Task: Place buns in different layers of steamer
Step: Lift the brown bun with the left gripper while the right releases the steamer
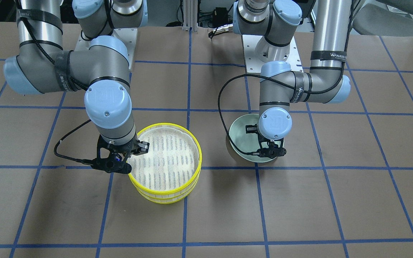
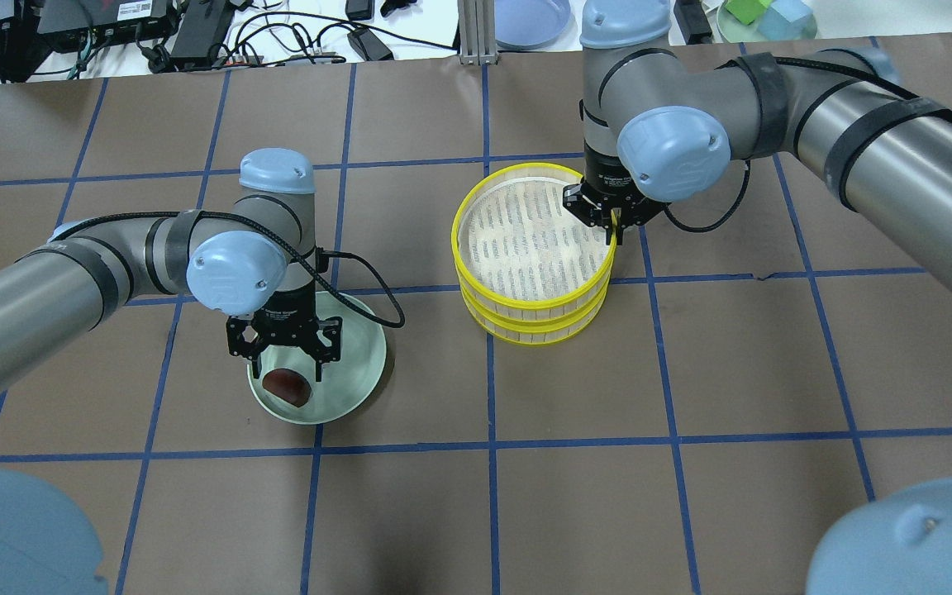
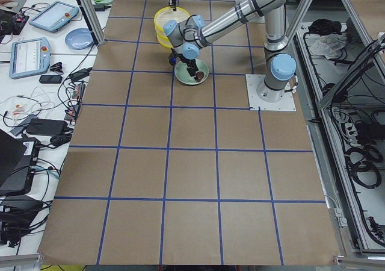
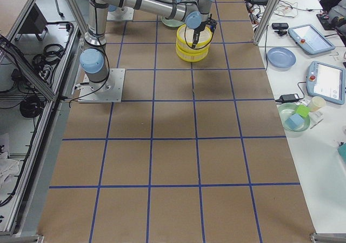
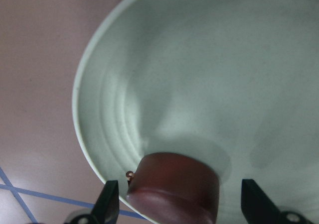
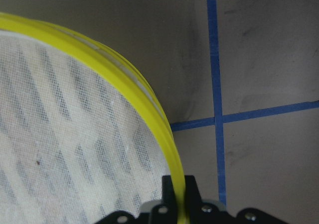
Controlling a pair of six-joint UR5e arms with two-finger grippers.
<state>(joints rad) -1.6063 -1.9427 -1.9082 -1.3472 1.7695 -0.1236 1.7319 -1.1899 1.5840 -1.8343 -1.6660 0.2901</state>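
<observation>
The left gripper (image 2: 284,368) hangs low over the pale green plate (image 2: 360,364) with its fingers spread. The reddish-brown bun (image 2: 287,387) lies between them on the plate floor, close to the rim on the robot's side. The wrist view shows one fingertip just beside the bun and the other clearly apart from it.

Over on the other side, the right gripper (image 2: 612,231) points straight down at the far right edge of the steamer. Its fingers are pressed together on the yellow rim of the upper steamer tray (image 2: 456,235), one finger inside the rim and one outside. That tray sits squarely on the lower steamer tray (image 2: 538,325), so only the upper tray's white mesh floor shows. The stack stands on the brown table (image 2: 691,496) with its blue tape grid, well apart from the plate.
</observation>
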